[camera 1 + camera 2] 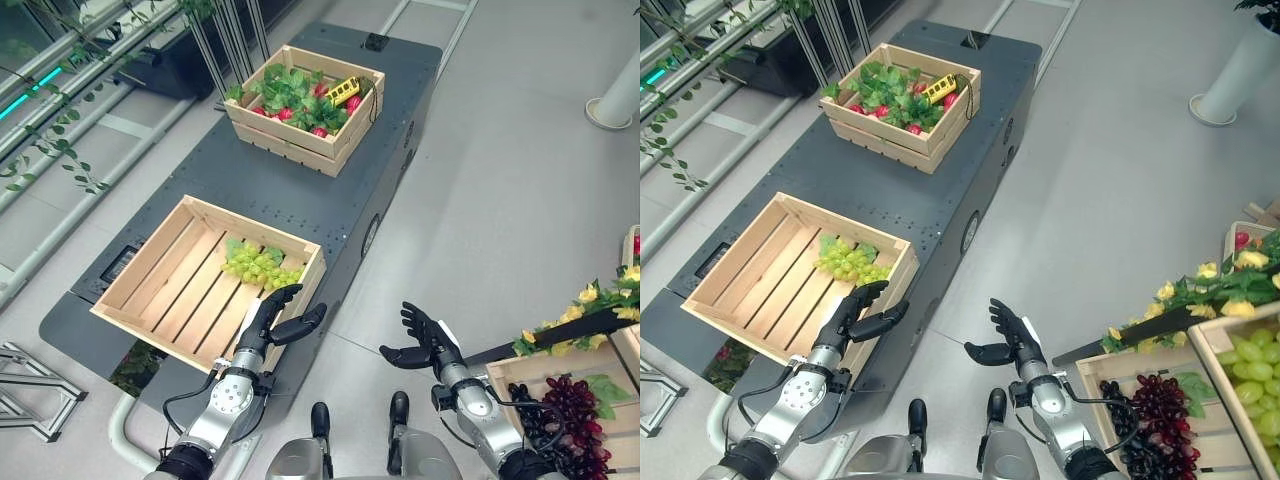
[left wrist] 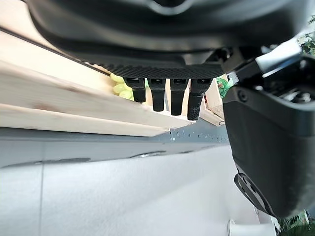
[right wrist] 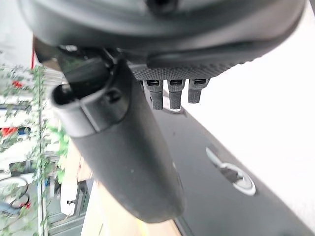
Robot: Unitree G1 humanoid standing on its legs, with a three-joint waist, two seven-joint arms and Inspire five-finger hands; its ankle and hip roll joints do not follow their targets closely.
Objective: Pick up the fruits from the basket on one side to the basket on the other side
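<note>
Done: green grape bunch (image 1: 258, 264) in slatted wooden crate (image 1: 150, 290), right corner | Left: dark purple grapes (image 1: 1160, 415) in right-side crate (image 1: 1095, 375) | left hand (image 1: 268, 322), right hand (image 1: 422, 340) both spread, empty

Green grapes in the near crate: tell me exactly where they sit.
In the left eye view the green grapes lie in the near wooden crate, at its far right corner, just beyond the open left robot hand.

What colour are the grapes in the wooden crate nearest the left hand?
Light green grapes, clearest in the left eye view.
</note>
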